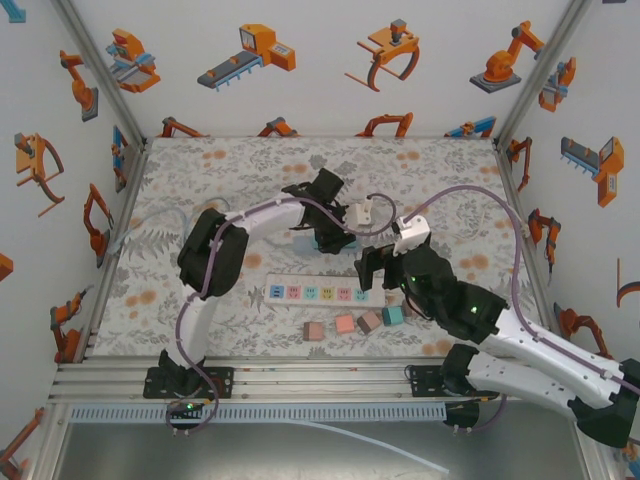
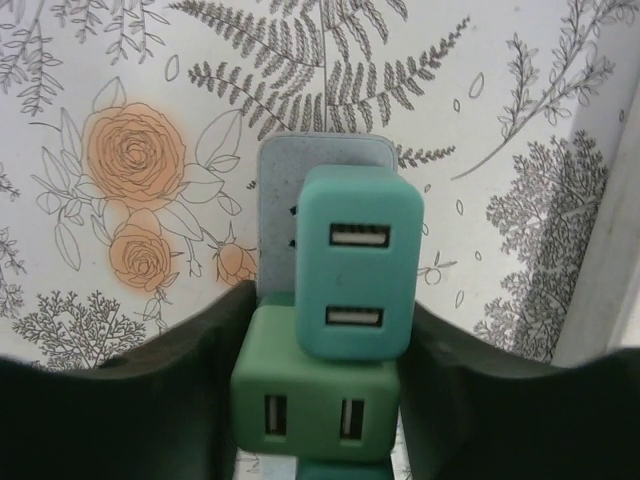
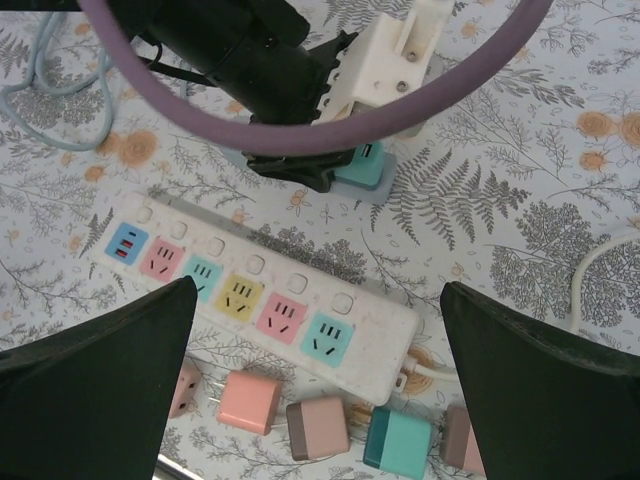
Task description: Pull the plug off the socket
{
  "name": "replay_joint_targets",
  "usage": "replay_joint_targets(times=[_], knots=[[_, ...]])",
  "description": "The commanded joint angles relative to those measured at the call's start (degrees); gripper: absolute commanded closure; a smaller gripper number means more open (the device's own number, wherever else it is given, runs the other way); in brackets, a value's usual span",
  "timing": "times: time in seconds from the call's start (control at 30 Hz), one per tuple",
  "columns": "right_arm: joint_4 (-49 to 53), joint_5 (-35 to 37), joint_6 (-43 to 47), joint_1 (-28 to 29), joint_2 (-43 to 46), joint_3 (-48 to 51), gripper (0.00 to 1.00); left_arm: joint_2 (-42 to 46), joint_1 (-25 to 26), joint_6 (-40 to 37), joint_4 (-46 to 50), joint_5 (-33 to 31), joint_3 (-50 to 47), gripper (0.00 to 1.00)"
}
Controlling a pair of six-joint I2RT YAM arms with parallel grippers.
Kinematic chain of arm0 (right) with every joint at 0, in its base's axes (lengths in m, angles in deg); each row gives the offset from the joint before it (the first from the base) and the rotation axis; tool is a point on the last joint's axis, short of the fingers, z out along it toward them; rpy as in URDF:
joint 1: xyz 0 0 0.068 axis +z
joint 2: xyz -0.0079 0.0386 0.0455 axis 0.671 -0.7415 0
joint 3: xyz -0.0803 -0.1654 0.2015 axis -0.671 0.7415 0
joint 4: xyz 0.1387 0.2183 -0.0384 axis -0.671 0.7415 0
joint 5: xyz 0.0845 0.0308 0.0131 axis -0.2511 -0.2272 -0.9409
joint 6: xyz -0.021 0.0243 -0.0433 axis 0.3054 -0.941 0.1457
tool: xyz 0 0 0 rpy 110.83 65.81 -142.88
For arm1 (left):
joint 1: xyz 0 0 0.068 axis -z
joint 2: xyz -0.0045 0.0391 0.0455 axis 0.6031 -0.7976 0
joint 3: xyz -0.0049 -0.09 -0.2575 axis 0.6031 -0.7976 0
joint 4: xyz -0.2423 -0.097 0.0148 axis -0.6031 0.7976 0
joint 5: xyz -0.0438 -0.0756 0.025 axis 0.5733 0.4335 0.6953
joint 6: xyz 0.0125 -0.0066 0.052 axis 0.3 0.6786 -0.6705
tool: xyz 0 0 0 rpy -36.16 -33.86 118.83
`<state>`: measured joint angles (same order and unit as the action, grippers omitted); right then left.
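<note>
My left gripper [image 2: 330, 305] reaches to the middle of the table [image 1: 330, 235]. Its fingers [image 2: 150, 390] lie against both sides of a green plug [image 2: 315, 395] with two slots, and I see no gap. Just beyond it a teal plug [image 2: 360, 275] sits on a grey-blue socket block [image 2: 290, 190], also seen from the right wrist as the teal plug [image 3: 362, 163] on its block [image 3: 385, 190]. My right gripper [image 3: 320, 350] hangs open over the right end of the white power strip [image 3: 250, 290], nothing between its fingers, near the strip's end [image 1: 375, 268].
The power strip [image 1: 325, 293] has coloured sockets with nothing in them. Several loose plugs lie in front of it: pink [image 3: 248, 400], brown-pink [image 3: 320, 428], teal [image 3: 400, 443]. A white cable [image 3: 600, 270] curves at the right. Enclosure walls surround the table.
</note>
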<state>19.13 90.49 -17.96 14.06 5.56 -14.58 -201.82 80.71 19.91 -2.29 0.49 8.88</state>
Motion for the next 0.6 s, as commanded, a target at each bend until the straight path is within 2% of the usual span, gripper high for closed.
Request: replay_joint_targets(times=[0.0,0.13,0.23,0.3,0.37,0.47,0.57], knots=[[-0.03,1.80,-0.34,-0.22,-0.72,-0.07,0.02,1.68,-0.19,2.77,-4.29,-1.56,-2.12,0.42],[-0.87,1.27,3.34,-0.25,-0.97,-1.24,0.01,4.77,-0.22,4.01,-6.57,-0.77,-4.00,0.39],[-4.16,-2.23,10.43,-0.26,-0.80,-1.24,0.01,8.99,-0.29,4.94,-7.87,1.33,-5.57,0.31],[-5.77,-1.24,14.80,-0.26,-0.93,-1.42,0.00,12.27,-0.29,6.84,-8.80,2.20,-7.02,0.29],[-7.42,-0.23,20.18,-0.46,-1.61,-2.12,0.01,16.34,-0.43,9.85,-11.59,2.54,-9.40,0.28],[-8.97,-4.15,26.86,-2.94,-3.16,-4.09,0.01,22.33,-1.03,15.91,-17.00,1.86,-14.25,0.28],[-9.67,-9.54,32.08,-7.34,-5.39,-6.22,0.01,27.45,-2.40,25.21,-20.24,-3.42,-17.12,0.28]])
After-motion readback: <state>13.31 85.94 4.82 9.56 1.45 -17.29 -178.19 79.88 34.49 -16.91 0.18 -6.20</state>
